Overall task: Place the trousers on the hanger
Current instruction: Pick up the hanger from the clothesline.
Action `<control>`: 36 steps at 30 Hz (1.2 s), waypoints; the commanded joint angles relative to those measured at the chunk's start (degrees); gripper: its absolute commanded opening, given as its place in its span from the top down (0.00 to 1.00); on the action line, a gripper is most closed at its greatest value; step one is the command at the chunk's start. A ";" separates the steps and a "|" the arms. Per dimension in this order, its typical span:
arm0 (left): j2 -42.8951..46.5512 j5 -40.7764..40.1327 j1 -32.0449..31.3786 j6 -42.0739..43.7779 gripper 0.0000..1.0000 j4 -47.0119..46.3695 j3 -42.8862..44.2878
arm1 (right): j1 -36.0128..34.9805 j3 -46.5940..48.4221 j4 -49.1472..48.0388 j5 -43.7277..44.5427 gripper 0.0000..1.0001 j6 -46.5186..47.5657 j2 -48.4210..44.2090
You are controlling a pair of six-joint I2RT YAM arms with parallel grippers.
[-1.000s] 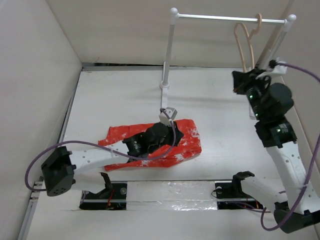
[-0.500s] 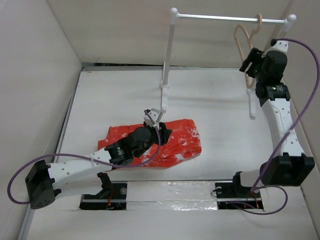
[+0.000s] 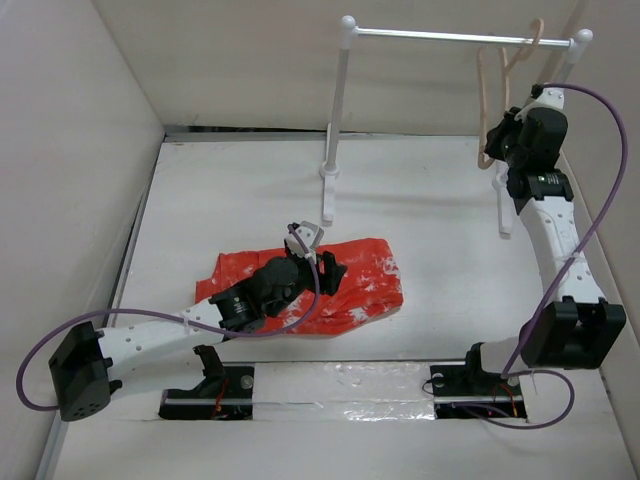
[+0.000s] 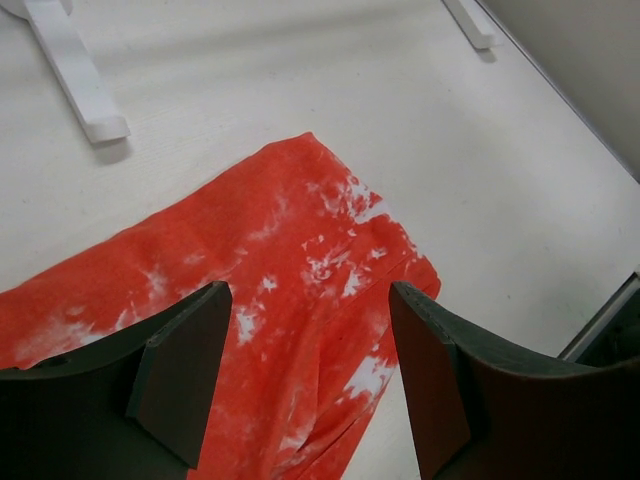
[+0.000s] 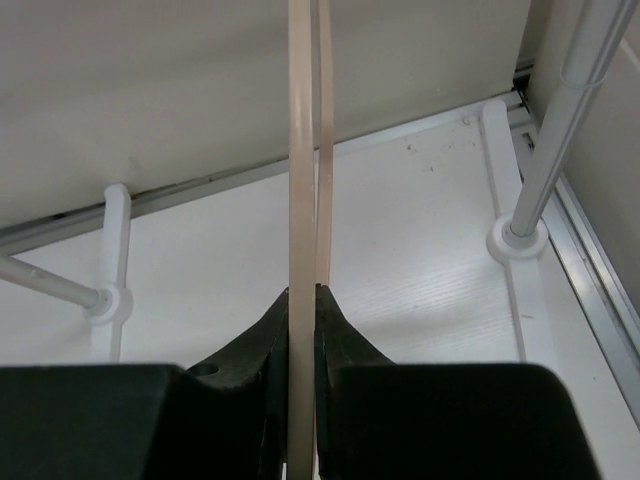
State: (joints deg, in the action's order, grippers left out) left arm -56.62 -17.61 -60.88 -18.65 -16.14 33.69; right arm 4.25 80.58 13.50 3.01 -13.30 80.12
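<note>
The trousers [image 3: 360, 290] lie in a crumpled flat heap on the white table, orange-red with white blotches. My left gripper [image 3: 322, 262] hangs over their upper right part. In the left wrist view its dark fingers [image 4: 185, 370] stand wide apart, open, with the trousers [image 4: 290, 250] showing between and below them and nothing gripped. The pale wooden hanger [image 3: 487, 85] hangs by its hook from the white rail at the far right. My right gripper [image 3: 497, 135] is raised to it. In the right wrist view the right gripper [image 5: 302, 300] is shut on a thin bar of the hanger [image 5: 300, 150].
The white two-post rail stand [image 3: 440, 36] stands at the back, its left post [image 3: 338, 100] rising behind the trousers and its right post [image 5: 565, 130] close beside my right gripper. Its feet [image 4: 75, 80] lie on the table. Walls enclose three sides.
My left gripper has opened above the trousers. My right arm came down to the hanger, opened and then shut on its bar; the hanger's hook has shifted slightly right along the rail.
</note>
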 commanded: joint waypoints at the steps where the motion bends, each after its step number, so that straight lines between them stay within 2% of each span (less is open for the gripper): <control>1: 0.28 1.52 0.24 -0.15 0.38 -3.46 -0.47 | -1.08 0.81 -8.49 0.25 1.00 -0.06 -5.66; 6: -0.42 0.47 0.77 -0.15 0.36 -4.95 -1.09 | -1.09 -3.66 -7.87 0.60 1.00 -0.59 -9.09; 10: -1.39 2.04 1.81 0.20 0.36 -7.06 -1.35 | -1.61 -14.54 -12.61 1.39 1.00 -0.76 -14.89; 13: -2.09 3.80 2.96 -0.06 0.36 -7.94 -0.74 | -1.61 -16.76 -10.87 0.61 1.00 -1.38 -17.45; 16: -2.35 4.86 2.96 -0.68 0.37 -5.93 2.77 | -5.46 -21.85 -8.66 0.77 1.00 -1.64 -20.95; 21: -4.10 4.43 2.96 -2.44 0.39 -1.01 12.15 | -14.08 -37.02 -7.70 6.48 1.00 -3.83 -26.06; 27: -16.75 4.95 2.96 -2.44 0.41 2.87 26.65 | -25.42 -49.54 -8.66 9.99 1.00 -8.83 -29.14; 28: -21.21 4.69 2.96 -1.74 0.41 3.91 29.21 | -26.56 -51.55 -9.01 10.61 1.00 -9.54 -29.05; 29: -26.21 3.99 2.96 -1.13 0.40 6.19 34.37 | -28.05 -52.62 -9.71 11.31 1.00 -10.25 -28.44; 36: -45.48 3.46 2.44 0.64 0.39 13.50 54.17 | -31.67 -53.33 -9.45 12.91 1.00 -10.61 -26.15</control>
State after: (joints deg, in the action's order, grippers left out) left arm -97.82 -13.56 -58.08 -19.42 -7.57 81.54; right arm -26.44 27.14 7.11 13.26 -22.79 53.67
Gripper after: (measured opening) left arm 0.609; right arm 0.129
